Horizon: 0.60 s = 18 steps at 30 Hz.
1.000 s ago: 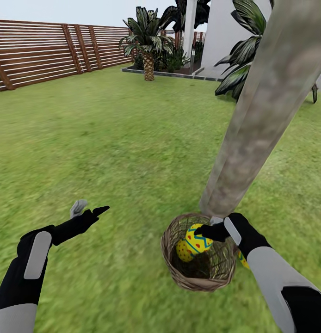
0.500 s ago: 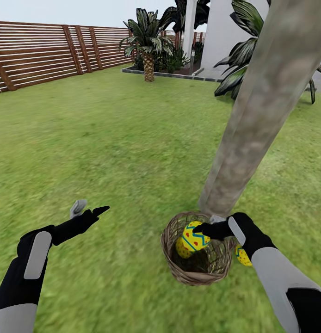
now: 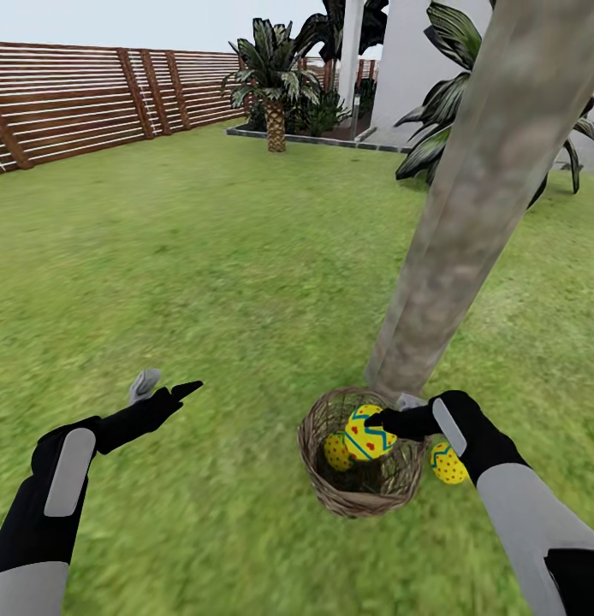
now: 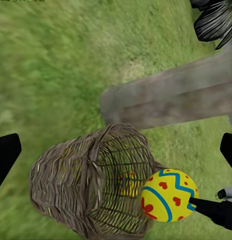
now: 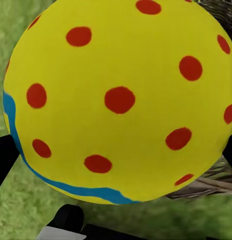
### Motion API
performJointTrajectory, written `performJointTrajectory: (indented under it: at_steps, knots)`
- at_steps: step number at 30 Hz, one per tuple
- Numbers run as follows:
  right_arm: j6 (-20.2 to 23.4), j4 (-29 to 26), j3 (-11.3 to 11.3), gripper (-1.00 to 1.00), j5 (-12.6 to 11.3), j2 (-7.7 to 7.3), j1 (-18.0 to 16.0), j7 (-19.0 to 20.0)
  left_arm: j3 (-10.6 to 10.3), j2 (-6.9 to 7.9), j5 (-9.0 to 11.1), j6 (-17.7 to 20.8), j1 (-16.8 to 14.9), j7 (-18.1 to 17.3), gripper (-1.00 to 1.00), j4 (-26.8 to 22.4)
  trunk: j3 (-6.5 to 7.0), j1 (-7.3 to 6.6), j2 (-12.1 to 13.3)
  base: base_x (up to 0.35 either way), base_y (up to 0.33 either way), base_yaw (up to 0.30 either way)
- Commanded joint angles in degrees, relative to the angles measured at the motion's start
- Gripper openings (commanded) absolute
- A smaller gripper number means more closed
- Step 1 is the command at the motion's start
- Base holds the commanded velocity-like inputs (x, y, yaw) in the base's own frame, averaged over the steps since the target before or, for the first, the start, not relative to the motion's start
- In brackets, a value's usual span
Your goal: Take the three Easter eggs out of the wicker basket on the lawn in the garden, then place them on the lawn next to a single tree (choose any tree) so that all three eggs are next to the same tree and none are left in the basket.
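- The tree (image 3: 485, 188) trunk runs off the top edge of the head view, crown unseen.
- The second egg (image 3: 335, 451) sits partly behind the held egg (image 3: 370, 432) inside the basket (image 3: 327, 492).
- The third egg (image 3: 448, 463) is partly covered by the right arm.

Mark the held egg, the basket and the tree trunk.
held Easter egg (image 3: 369, 432): head view, zigzag band.
wicker basket (image 4: 65, 182): left wrist view, woven side wall.
tree trunk (image 3: 468, 205): head view, mid-trunk bark.
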Motion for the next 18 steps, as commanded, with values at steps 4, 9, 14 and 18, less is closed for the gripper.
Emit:
performJointTrajectory:
  at_steps: [4,9,14,18]
  knots:
    - [0.4,-5.6,0.1,-1.0,0.1,-0.27,2.3,1.5,0.1,-0.02,-0.4,0.3,0.0,-0.4,1.0,0.0,0.68,-0.89,1.6,0.0,0.0,0.0]
    - [0.7,-10.0,0.1,-1.0,0.1,-5.04,4.4,13.7,0.1,-0.02,-0.4,0.3,0.0,-0.4,1.0,0.0,1.58,-1.99,3.6,0.0,0.0,0.0]
    - [0.6,-10.0,0.2,-1.0,0.3,-12.46,6.3,32.5,0.1,-0.1,-0.4,0.2,0.0,-0.3,1.0,0.1,2.48,-3.09,5.6,0.0,0.0,0.0]
    - [0.6,-9.9,0.2,-1.0,0.3,-17.56,6.8,42.4,0.1,-0.13,-0.5,0.2,0.0,-0.3,1.0,1.0,3.2,-3.96,7.2,0.0,0.0,0.0]
